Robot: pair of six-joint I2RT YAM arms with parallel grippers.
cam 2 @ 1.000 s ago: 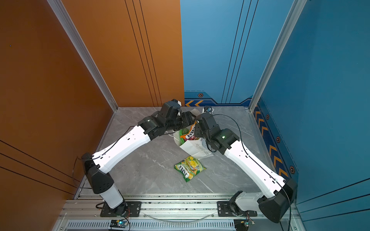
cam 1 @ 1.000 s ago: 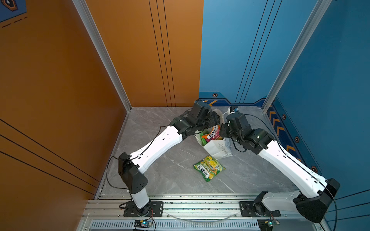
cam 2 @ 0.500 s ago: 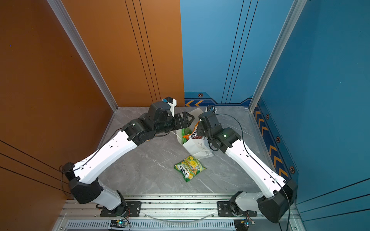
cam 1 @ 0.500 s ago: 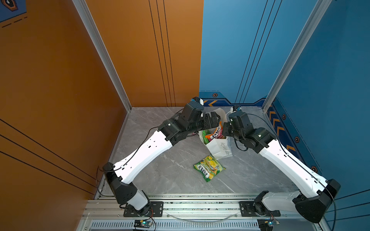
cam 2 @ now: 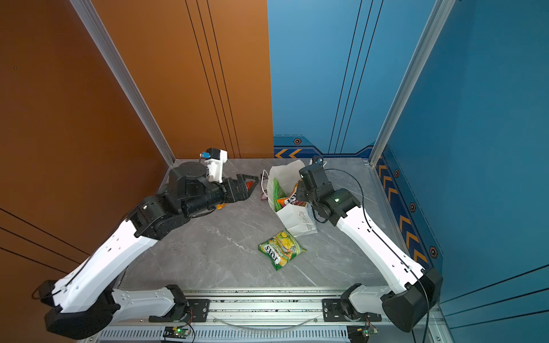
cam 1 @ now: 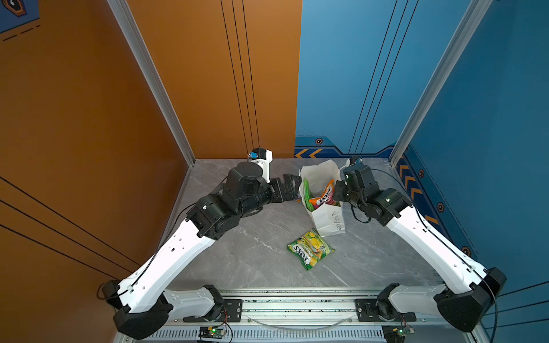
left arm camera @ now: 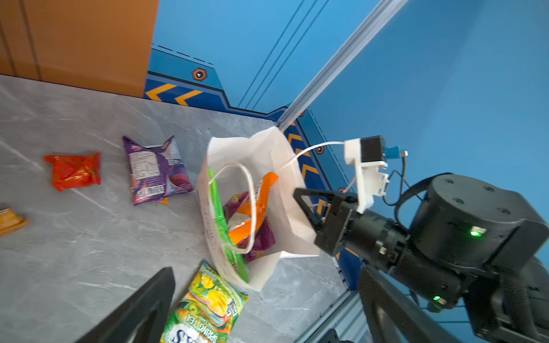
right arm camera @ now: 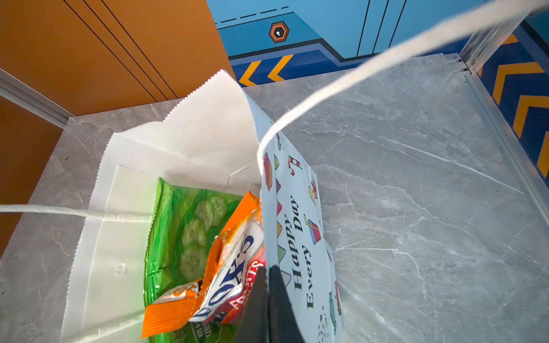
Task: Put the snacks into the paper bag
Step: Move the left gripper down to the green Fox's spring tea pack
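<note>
The white paper bag [cam 1: 329, 219] [cam 2: 297, 219] stands open at the back of the table. Inside it I see a green Lay's bag [right arm camera: 184, 231], an orange FOX'S bag [right arm camera: 231, 267] and a purple packet [left arm camera: 261, 240]. My right gripper [right arm camera: 269, 297] [cam 1: 337, 193] is shut on the bag's printed wall [right arm camera: 297, 208] at the rim. My left gripper [cam 1: 289, 187] [left arm camera: 266, 297] hangs wide open and empty just left of the bag. A green FOX'S bag [cam 1: 310, 248] [left arm camera: 208, 306] lies flat in front of the bag. A purple packet [left arm camera: 157, 170], a red one [left arm camera: 74, 170] and an orange one [left arm camera: 10, 221] lie left of the bag.
The bag's white cord handles [left arm camera: 249, 190] [right arm camera: 386, 59] loop loosely over its mouth. Orange and blue walls close the table at the back and both sides. An aluminium rail [cam 1: 297, 306] runs along the front, carrying both arm bases.
My left gripper has pulled back out of the bag's mouth to the left and opened wide, leaving the orange FOX'S bag inside. The right gripper keeps its hold on the bag.
</note>
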